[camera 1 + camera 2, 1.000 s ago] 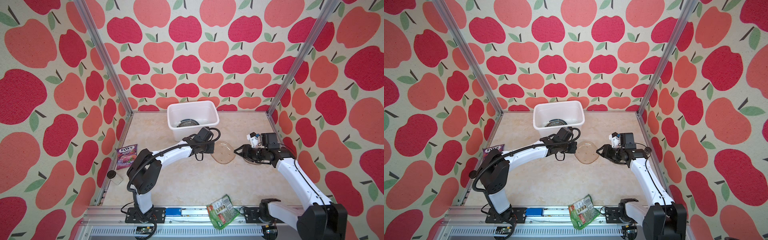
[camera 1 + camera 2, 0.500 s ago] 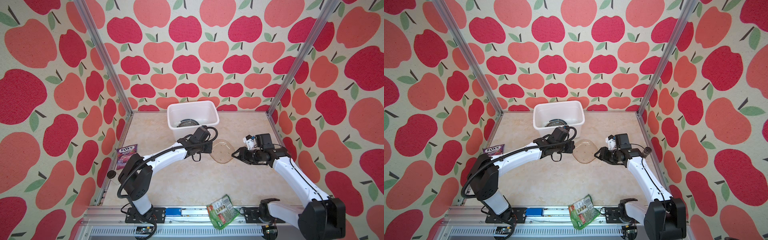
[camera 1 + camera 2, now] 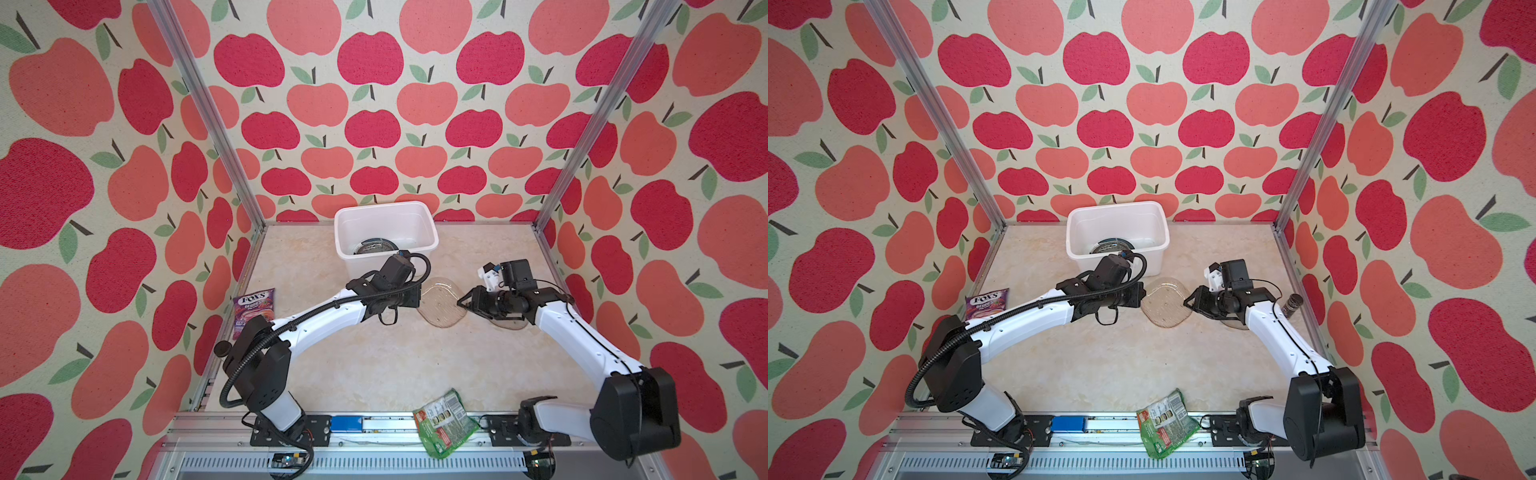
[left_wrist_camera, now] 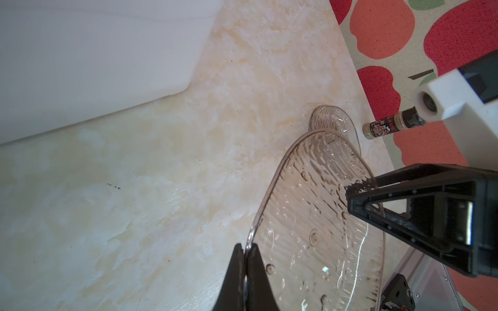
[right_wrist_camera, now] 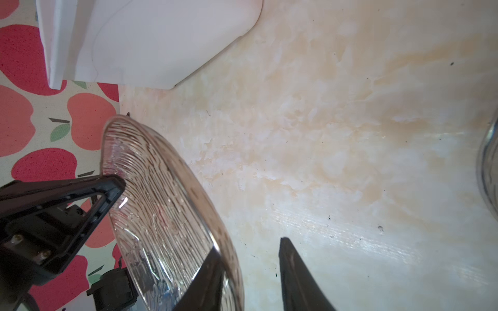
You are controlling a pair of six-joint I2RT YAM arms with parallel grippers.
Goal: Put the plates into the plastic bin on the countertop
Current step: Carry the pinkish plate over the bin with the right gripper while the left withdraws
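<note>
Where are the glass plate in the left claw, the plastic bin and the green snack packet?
glass plate (image 3: pixel 441 304): in a top view, its ribbed middle.
plastic bin (image 3: pixel 386 222): in a top view, far inner wall.
green snack packet (image 3: pixel 445 423): in a top view, its middle.

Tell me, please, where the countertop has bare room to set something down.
Freest: the wide middle of the countertop, between the glass plate and the green packet. Also the back corners beside the plastic bin. Crowded: around that plate, with another plate and a small bottle rightward.
</note>
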